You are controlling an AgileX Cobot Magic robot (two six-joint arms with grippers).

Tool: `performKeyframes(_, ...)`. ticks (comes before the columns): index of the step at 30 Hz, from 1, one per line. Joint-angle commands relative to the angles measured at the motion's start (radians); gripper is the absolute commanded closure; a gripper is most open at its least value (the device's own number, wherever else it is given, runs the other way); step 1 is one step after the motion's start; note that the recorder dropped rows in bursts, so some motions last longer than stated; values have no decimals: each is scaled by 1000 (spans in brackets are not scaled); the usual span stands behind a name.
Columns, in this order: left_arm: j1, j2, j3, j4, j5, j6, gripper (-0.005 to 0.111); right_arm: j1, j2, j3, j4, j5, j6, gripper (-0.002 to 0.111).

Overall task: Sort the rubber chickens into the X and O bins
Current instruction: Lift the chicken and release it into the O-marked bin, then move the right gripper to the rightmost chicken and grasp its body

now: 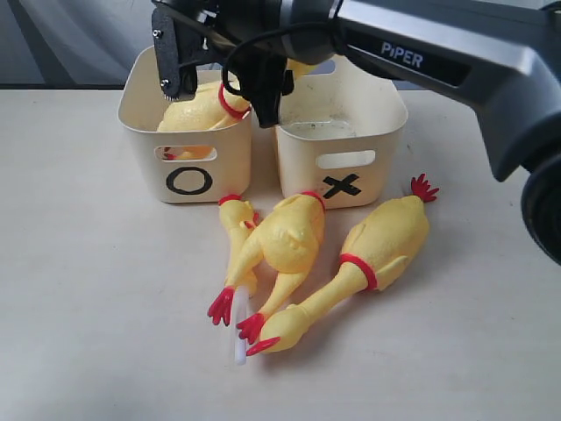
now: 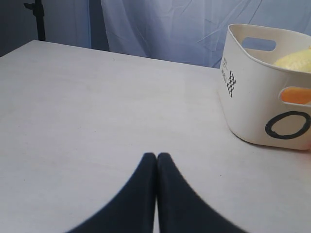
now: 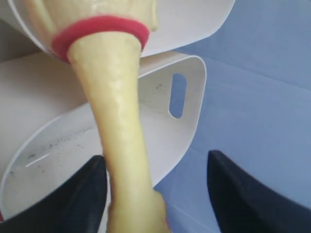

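Note:
One rubber chicken (image 1: 202, 110) lies in the O bin (image 1: 188, 158), its red-ringed neck (image 3: 119, 126) sticking out over the rim towards the X bin (image 1: 342, 149). My right gripper (image 1: 223, 83) hangs above the two bins, open. In the right wrist view the neck runs between its fingers (image 3: 156, 158), against one finger and well apart from the other. Three more chickens (image 1: 238, 237) (image 1: 294, 237) (image 1: 386, 237) lie on the table in front of the bins. My left gripper (image 2: 156, 156) is shut and empty, high over the table, with the O bin (image 2: 252, 97) off to one side.
A small white stick (image 1: 238, 338) lies under the chickens' red feet near the table's front. The X bin's inside (image 3: 58, 145) shows bare white plastic. A blue curtain hangs behind the table.

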Motion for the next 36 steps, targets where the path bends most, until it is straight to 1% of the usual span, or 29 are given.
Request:
performKeyframes(1, -2, 4, -8, 2, -8, -1, 107, 25, -52, 0, -128, 13, 70, 50)
performKeyframes(5, -2, 4, -8, 2, -8, -1, 107, 36, -138, 0, -165, 82, 267, 50)
performKeyframes(8, -2, 4, -8, 2, -8, -1, 107, 33, -195, 0, -146, 82, 379, 50)
performKeyframes(11, -2, 4, -8, 2, -8, -1, 107, 18, -259, 5, -13, 82, 536, 50)
performKeyframes(15, -2, 4, -8, 2, -8, -1, 107, -25, -324, 32, 200, 82, 549, 50)
performKeyframes(17, -2, 4, -8, 2, -8, -1, 107, -48, -355, 83, 286, 82, 549, 50)
performKeyframes(21, -2, 4, -8, 2, -8, -1, 107, -83, -410, 271, 387, 82, 528, 50)
performKeyframes(23, -2, 4, -8, 2, -8, -1, 107, -99, -435, 416, 410, 82, 464, 50)
performKeyframes(28, -2, 4, -8, 2, -8, -1, 107, -112, -449, 760, 342, 82, 364, 50)
performKeyframes(31, -2, 4, -8, 2, -8, -1, 107, -116, -449, 907, 298, 72, 362, 50)
performKeyframes(34, -2, 4, -8, 2, -8, -1, 107, -116, -449, 1023, 256, -101, 359, 50)
performKeyframes(36, -2, 4, -8, 2, -8, -1, 107, -116, -453, 1084, 236, -248, 326, 50)
